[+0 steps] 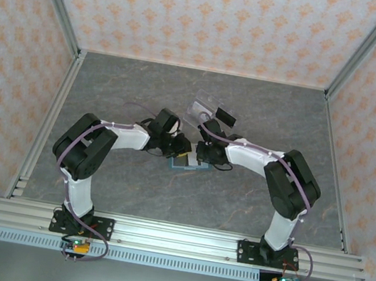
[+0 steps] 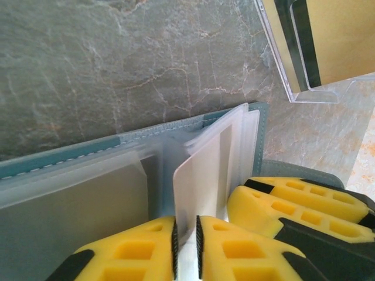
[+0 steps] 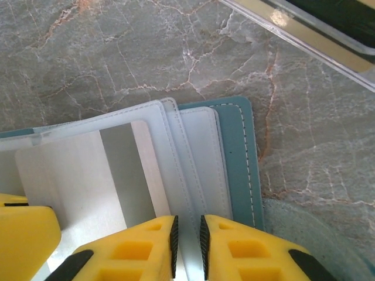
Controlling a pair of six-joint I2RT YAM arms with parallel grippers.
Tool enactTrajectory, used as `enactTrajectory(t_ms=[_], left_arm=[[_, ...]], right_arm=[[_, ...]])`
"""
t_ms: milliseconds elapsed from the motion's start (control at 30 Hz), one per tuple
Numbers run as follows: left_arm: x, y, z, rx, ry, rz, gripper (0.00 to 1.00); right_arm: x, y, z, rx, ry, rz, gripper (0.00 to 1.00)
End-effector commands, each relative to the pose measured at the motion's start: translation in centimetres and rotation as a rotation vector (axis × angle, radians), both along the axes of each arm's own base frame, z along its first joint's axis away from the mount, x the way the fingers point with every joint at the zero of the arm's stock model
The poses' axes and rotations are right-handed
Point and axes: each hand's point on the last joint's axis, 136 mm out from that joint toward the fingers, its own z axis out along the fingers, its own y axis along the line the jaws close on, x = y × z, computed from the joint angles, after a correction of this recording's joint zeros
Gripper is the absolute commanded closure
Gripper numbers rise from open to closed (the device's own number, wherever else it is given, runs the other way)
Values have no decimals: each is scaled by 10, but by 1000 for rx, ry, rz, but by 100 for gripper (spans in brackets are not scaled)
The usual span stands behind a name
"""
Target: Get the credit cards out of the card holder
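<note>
Found the small flat teal-blue bifold card holder (image 1: 185,163) lying open on the grey marbled table (image 1: 146,90), midway between both arms, with pale frosted sleeve pages (image 3: 196,152) fanned out. Saw the left gripper (image 2: 186,225) pinched onto an upright frosted translucent plastic leaf (image 2: 202,175) near the spine; could not tell whether sleeve or card. Saw the right gripper (image 3: 187,225) closed narrowly over the near edge of the sleeve pages, seemingly clamping them, just beside a silvery-white card (image 3: 76,175) tucked in its pocket. Noted a clear plastic piece (image 1: 206,109) just beyond the holder, apart from it.

Judged the risks thus. Would lift or drag the whole holder on pulling, or strain the stitched seam, if gripping sleeve rather than card. Could lose so thin an edge from the right jaws and let the holder follow the pull. Could knock yellow fingers together, working this close. Could drop the leaf mid-draw from so shallow a pinch.
</note>
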Motion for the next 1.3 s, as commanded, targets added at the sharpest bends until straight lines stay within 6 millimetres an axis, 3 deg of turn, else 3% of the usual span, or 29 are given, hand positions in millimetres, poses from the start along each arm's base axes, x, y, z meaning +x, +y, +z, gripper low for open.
enactTrajectory(t_ms=[0, 167, 433, 633, 767, 933, 1133, 1267], left_arm=[[1, 3, 14, -19, -52, -20, 85], [0, 9, 15, -6, -54, -19, 91], [-8, 19, 10, 24, -36, -30, 92], [-13, 34, 17, 55, -39, -39, 93], [-20, 55, 25, 110, -39, -33, 94], [-13, 71, 62, 105, -131, 21, 94], [10, 58, 132, -43, -314, 79, 94], [22, 49, 165, -158, -382, 110, 94]], right_arm=[[-13, -20, -24, -100, 77, -27, 80], [-14, -27, -28, -140, 83, -44, 81], [-15, -31, -28, -149, 80, -56, 82], [-9, -23, -11, -98, 42, -52, 82], [-5, -14, 9, -24, 2, -33, 80], [0, 5, 51, 161, -62, 15, 65], [13, 28, 112, 482, -123, 55, 42], [30, 32, 151, 734, -164, 56, 29]])
